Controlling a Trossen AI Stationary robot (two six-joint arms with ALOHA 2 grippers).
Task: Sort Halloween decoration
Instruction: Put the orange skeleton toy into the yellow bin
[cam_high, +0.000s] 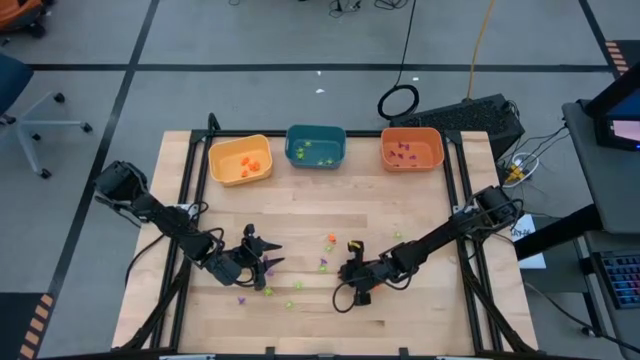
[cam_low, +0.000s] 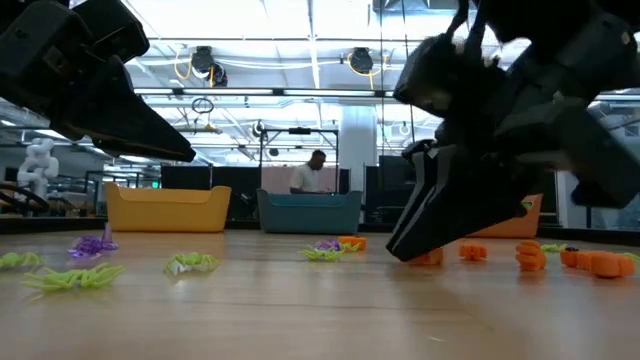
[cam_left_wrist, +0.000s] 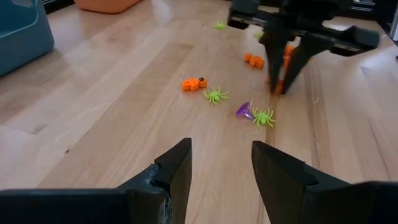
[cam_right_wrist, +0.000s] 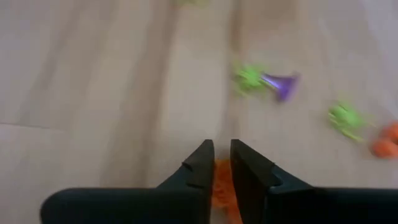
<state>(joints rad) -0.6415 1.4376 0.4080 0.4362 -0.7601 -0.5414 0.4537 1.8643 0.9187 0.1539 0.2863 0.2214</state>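
Tiny orange, green and purple trinkets lie scattered on the wooden table, among them an orange one (cam_high: 331, 238) and a purple one (cam_high: 323, 265). My right gripper (cam_high: 345, 270) points down at mid-table, its fingers nearly shut just above an orange trinket (cam_right_wrist: 221, 183) that lies on the wood. My left gripper (cam_high: 268, 252) is open and empty just above the table to its left. It faces a purple trinket (cam_left_wrist: 244, 111) and green spiders (cam_left_wrist: 215, 94). In the low view, my left gripper (cam_low: 170, 150) hangs above green spiders (cam_low: 70, 278). My right gripper has the orange trinket (cam_left_wrist: 278, 87) beneath its two fingertips (cam_right_wrist: 202, 165), not between them. The fingers come from above, slanting down. The trinket rests on the table.
Three bins stand in a row at the far edge: yellow (cam_high: 241, 160) with orange pieces, teal (cam_high: 315, 146) with green ones, orange (cam_high: 411, 149) with purple ones. More orange trinkets (cam_low: 590, 262) lie to the right. A person sits beyond the table (cam_low: 312, 172).
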